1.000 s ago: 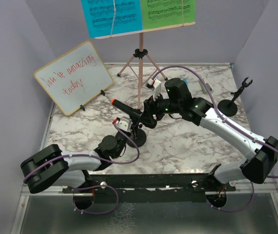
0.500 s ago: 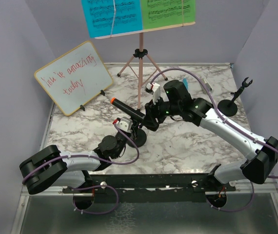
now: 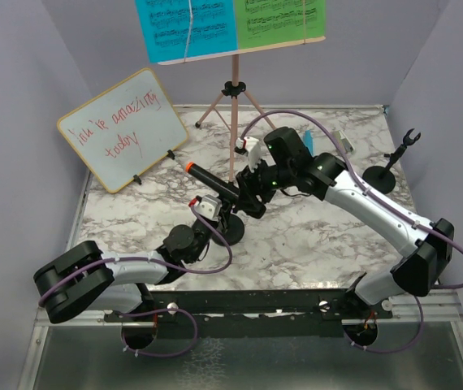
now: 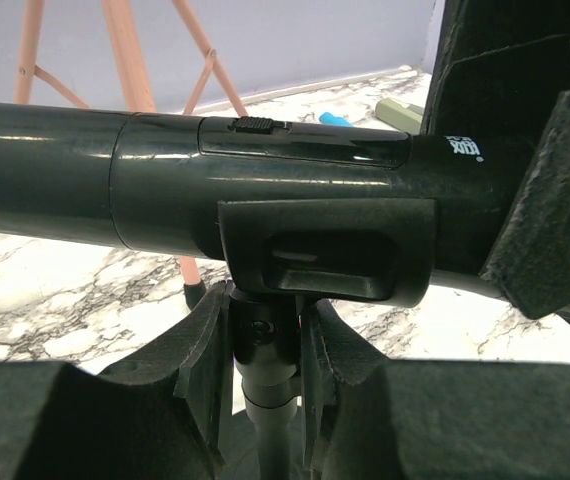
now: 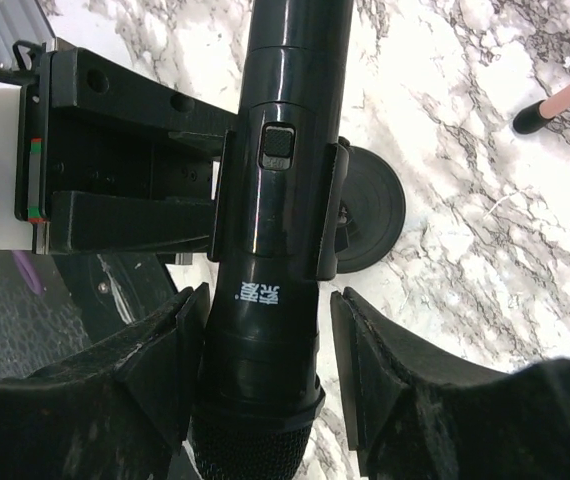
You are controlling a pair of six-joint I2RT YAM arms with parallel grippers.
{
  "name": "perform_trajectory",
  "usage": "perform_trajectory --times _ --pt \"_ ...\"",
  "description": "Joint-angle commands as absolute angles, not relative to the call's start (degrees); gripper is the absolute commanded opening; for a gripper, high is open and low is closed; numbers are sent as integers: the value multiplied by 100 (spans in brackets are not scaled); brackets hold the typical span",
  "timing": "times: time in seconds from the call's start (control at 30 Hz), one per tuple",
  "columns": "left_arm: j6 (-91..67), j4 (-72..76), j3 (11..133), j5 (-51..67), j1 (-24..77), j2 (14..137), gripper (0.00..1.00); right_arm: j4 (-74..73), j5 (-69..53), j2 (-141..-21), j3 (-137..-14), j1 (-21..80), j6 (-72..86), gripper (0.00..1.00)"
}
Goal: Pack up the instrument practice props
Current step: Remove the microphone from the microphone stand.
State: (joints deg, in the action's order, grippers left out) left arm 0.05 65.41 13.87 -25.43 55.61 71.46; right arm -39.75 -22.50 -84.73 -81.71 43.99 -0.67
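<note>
the glossy black microphone with an orange tip (image 3: pixel 212 184) is seated in the clip of a black round-based mic holder (image 3: pixel 230 230) at the centre of the marble counter (image 3: pixel 313 236). the left gripper (image 4: pixel 261 350) is closed on the holder's stem, judged to steady it. the right gripper (image 5: pixel 265 390) straddles the microphone's head end; whether its fingers (image 5: pixel 365 370) press it cannot be told.

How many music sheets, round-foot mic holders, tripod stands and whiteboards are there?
Music sheets: 2 (blue paper sheet, green paper sheet)
Black round-based mic holders: 2 ()
Pink tripod music stand: 1
Yellow-framed whiteboard: 1
Total: 6
</note>
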Motion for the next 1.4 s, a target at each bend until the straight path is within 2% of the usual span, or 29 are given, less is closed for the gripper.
perform_trajectory --times 0.0,0.1,0.3,0.37,0.63,1.37 --pt "-179 6152 1362 -2484 5522 7331 0 -4637 -2014 -8830 -8315 4351 -489 57" --pt "-161 6143 1370 -2576 5521 7355 0 -4666 -2054 -8896 -8321 4355 -510 52" --pt "-298 6076 1299 -3388 5520 7281 0 -4795 -2059 -8790 -8052 4351 -574 12" --pt "-352 6053 1256 -3655 5499 7239 0 -4879 -2044 -8718 -7952 4351 -622 2" --pt "-478 5786 1207 -4235 5212 7088 0 -5177 -1933 -8302 -7469 4351 -863 0" --pt "-1015 5180 889 -4576 4392 6057 0 -4852 -1908 -8000 -6243 4351 -1099 0"
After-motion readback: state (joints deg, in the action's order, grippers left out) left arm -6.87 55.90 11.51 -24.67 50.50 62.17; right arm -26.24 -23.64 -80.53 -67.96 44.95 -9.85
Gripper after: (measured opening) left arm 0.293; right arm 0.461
